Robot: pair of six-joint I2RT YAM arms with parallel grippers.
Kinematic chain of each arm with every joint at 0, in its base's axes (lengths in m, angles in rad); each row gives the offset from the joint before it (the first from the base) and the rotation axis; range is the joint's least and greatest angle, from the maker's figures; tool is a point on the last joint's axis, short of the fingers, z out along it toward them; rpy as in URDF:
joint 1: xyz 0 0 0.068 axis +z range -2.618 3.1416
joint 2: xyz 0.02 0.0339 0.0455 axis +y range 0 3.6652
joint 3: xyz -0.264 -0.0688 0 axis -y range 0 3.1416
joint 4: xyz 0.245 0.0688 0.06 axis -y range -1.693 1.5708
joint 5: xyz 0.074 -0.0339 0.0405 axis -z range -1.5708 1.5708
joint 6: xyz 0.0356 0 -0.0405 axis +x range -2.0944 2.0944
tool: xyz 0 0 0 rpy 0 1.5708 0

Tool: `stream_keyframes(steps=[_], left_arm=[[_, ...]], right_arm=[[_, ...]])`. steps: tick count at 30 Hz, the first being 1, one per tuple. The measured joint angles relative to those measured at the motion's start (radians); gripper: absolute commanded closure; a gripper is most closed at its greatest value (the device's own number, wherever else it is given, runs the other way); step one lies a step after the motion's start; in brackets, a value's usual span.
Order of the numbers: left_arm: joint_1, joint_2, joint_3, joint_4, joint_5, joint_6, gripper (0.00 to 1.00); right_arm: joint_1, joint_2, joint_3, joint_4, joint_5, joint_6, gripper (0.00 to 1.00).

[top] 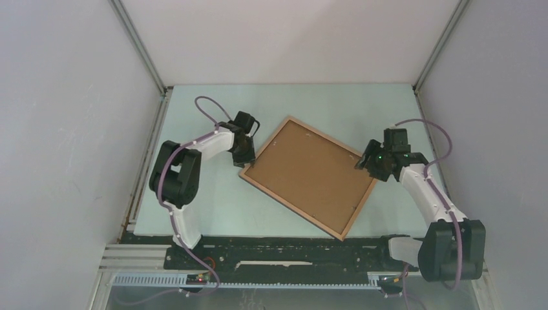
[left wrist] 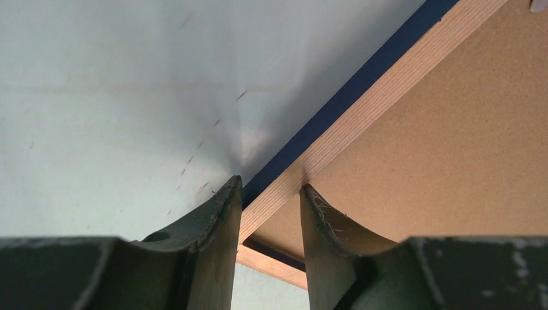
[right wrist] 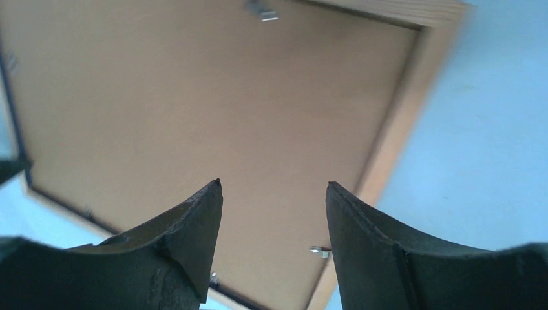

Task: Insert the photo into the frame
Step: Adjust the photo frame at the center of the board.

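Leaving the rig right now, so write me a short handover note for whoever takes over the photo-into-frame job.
The left gripper is closed across the frame, on its rail near the left corner.
The right gripper is open, holds nothing and hangs above the frame's right corner.
The frame lies back face up on the table, with the backing board sitting in it.
The photo shows in no view, so it is unclear whether it lies under the board.
Done: nothing can be confirmed.
Left: locate the photo and check that it is in the frame.
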Motion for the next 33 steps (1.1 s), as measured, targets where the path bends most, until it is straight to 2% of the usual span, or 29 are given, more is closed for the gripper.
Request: stream_keyframes(steps=[6,12,16,19,22,23,27,33], left_arm=[[0.017,-0.157,-0.203,0.048,-0.032,-0.06,1.0],[0.021,-0.24,-0.301,0.095,-0.022,-0.109,1.0],[0.023,-0.286,-0.344,0.121,-0.01,-0.122,0.98],[0.023,-0.341,-0.354,0.117,-0.015,-0.126,0.77],[0.023,-0.424,-0.354,0.122,-0.042,-0.125,0.41],[0.023,-0.444,-0.354,0.124,-0.053,-0.125,0.34],[0.023,-0.457,-0.325,0.136,-0.084,-0.115,0.28],[0.01,-0.194,-0.057,0.138,-0.1,-0.063,0.25]], right_arm=[[-0.106,0.01,-0.082,0.011,0.093,0.054,0.33],[-0.14,0.084,-0.126,0.079,0.105,0.081,0.36],[-0.148,0.23,-0.115,0.174,0.075,0.098,0.46],[-0.161,0.332,-0.048,0.221,0.056,0.109,0.52],[-0.174,0.413,0.024,0.261,0.04,0.115,0.6],[-0.179,0.433,0.04,0.269,0.034,0.113,0.61],[-0.193,0.515,0.121,0.274,-0.018,0.106,0.7],[-0.197,0.668,0.298,0.277,-0.106,0.031,0.81]])
